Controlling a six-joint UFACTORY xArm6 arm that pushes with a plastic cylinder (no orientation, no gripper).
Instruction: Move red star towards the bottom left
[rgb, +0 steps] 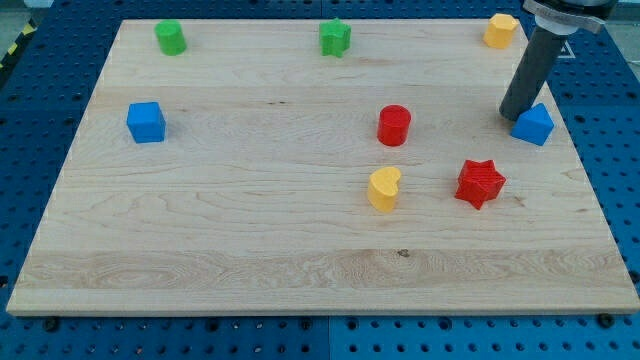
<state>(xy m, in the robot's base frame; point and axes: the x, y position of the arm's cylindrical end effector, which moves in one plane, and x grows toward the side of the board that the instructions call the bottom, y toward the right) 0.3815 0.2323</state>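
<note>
The red star (480, 183) lies on the wooden board (250, 230), right of centre and a little below the middle. My tip (511, 117) rests on the board up and to the right of the star, apart from it. The tip stands right beside the left side of a blue block (534, 124); I cannot tell whether they touch. The dark rod rises from the tip to the view's top right.
A yellow heart-shaped block (384, 189) lies left of the star and a red cylinder (394, 125) above that. A yellow block (500, 30) sits at the top right, a green star (335, 38) at top centre, a green cylinder (171, 38) at top left, a blue cube (146, 122) at the left.
</note>
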